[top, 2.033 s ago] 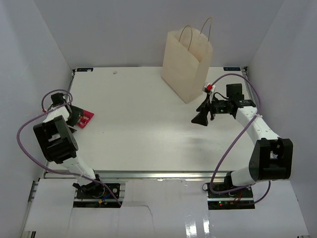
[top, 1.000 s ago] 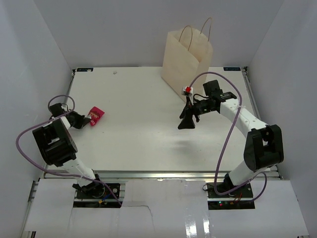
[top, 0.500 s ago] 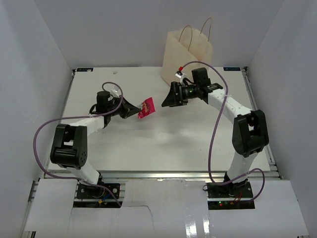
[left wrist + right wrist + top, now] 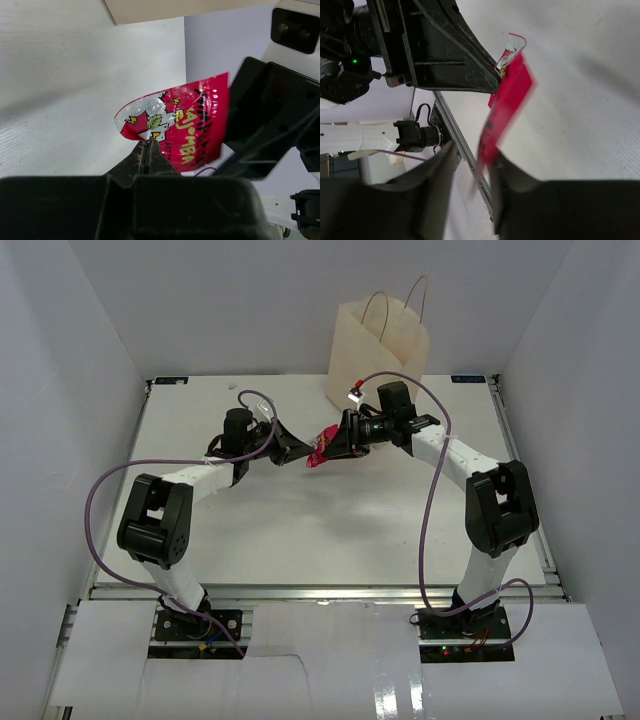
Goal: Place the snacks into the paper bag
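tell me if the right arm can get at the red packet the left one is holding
Likely yes. The left end effector pinches the red packet by one edge above the table, and its free end sits between the open jaws of the right end effector, with nothing else in the way.

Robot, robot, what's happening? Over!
Left hand shut on red packet, mid-air. Right hand straddles it, gap showing. Paper bag behind, nothing blocking.
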Motion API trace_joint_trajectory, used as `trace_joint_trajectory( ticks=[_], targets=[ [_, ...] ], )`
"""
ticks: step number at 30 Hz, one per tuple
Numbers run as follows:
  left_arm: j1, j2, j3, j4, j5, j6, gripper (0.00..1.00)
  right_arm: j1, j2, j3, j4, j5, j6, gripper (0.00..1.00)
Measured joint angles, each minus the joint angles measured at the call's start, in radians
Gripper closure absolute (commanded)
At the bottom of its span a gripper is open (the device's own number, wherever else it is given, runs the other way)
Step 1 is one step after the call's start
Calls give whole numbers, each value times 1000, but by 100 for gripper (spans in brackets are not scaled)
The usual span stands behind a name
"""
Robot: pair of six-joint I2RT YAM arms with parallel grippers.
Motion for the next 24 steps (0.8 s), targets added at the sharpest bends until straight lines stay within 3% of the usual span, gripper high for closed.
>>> trace_joint_trajectory(
  ticks=[2,3,7,8,9,10,13,15,16,17,24],
  targets=[
    [-5,8,4,2,0,-7,100,-1,0,0,3,12,-2,88],
    [-6,8,4,2,0,-8,100,-1,0,0,3,19,-7,92],
    [-6,8,5,10,-4,-10,97,-2,0,0,-2,45,-30,92],
    [-6,8,5,11,-7,-10,89,-2,-1,0,-2,50,-42,92],
    [-6,8,5,11,-8,-9,67,-2,-2,0,-2,53,-51,92],
    [-6,8,5,13,-8,-10,57,-2,-3,0,-2,53,-71,92],
    [-8,6,5,14,-1,-7,35,-2,-12,0,-2,49,-143,92],
    [-8,0,5,11,2,5,31,-2,-24,0,-8,43,-207,92],
    [-8,-5,6,11,2,12,13,-2,-31,0,-11,42,-238,92],
    [-6,-14,7,11,1,25,2,-2,-42,1,-19,40,-281,92],
    [48,-171,11,-3,-33,124,2,-16,-199,20,-87,67,-678,92]
  ],
)
